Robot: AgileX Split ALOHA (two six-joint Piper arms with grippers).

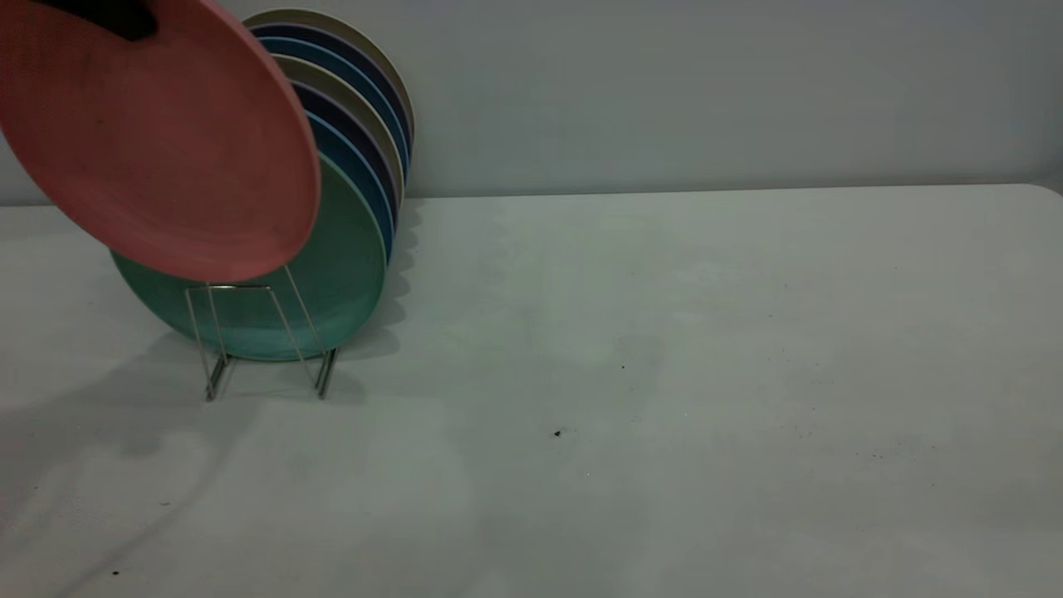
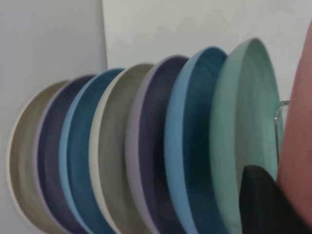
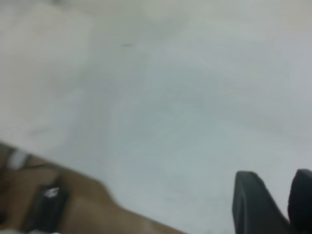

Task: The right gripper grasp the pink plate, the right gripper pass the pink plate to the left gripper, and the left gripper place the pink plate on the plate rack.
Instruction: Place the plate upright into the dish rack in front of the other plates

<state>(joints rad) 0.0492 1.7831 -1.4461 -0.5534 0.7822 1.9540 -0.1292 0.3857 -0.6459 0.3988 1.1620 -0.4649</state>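
- The pink plate [image 1: 158, 141] is nearest the exterior camera, held tilted in the air at the upper left, its lower edge just over the front loop of the plate rack [image 1: 266, 340].
- The left gripper [image 1: 112, 17] is clamped on the plate's top rim; only a dark jaw tip shows there, and one black finger [image 2: 265, 204] lies against the pink rim in the left wrist view.
- Behind it, a teal-green plate [image 1: 332, 282] stands on edge in the rack, then blue, navy and beige plates [image 1: 365, 124] in a row.
- The rack stands on the white table [image 1: 664, 374].
- The right gripper [image 3: 278, 204] hangs over bare table, its two dark fingers slightly apart and holding nothing.
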